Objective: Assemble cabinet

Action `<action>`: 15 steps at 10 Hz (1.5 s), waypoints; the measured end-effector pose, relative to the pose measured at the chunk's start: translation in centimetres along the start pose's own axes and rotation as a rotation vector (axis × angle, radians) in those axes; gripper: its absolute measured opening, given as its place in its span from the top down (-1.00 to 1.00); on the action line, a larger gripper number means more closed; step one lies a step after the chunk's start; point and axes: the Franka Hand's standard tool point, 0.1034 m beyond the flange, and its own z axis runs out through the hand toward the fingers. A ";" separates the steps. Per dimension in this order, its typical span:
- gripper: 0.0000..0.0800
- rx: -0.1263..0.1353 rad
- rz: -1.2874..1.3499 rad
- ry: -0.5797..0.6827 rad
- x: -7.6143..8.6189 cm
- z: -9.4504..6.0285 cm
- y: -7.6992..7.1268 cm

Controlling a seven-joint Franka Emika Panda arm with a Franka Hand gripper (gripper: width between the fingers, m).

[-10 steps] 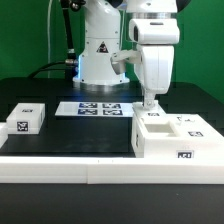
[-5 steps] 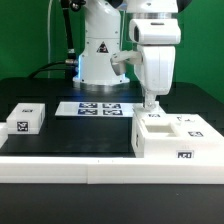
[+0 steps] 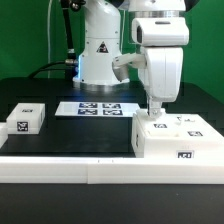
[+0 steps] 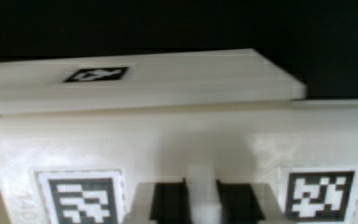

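On the black desk [image 3: 70, 135], 1 cabinet [image 3: 180, 142] is sitting at the exterior view's right, near the front edge, and 3 tags are showing on it in the wrist view. 1 small white tagged block [image 3: 25, 119] is lying well apart at the exterior view's left. 1 marker board [image 3: 98, 108] is lying between them, farther back. 1 arm [image 3: 160, 60] is reaching down, and the 2 fingers [image 4: 162, 205] of its 1 claw [image 3: 154, 108] are gripping a thin white piece, tips down at the cabinet's top. 1 white rail [image 3: 60, 165] is running along the desk's front, and a green wall [image 3: 205, 60] is showing behind.
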 end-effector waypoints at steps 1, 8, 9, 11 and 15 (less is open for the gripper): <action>0.82 -0.006 0.003 0.003 0.0 0.1 0.7; 0.62 -0.002 0.014 0.003 -0.1 0.1 2.1; 0.28 -0.002 0.014 0.003 -0.1 0.1 2.1; -0.18 -0.001 0.014 0.003 -0.1 0.2 2.1; -0.96 0.000 0.014 0.003 -0.1 0.2 2.1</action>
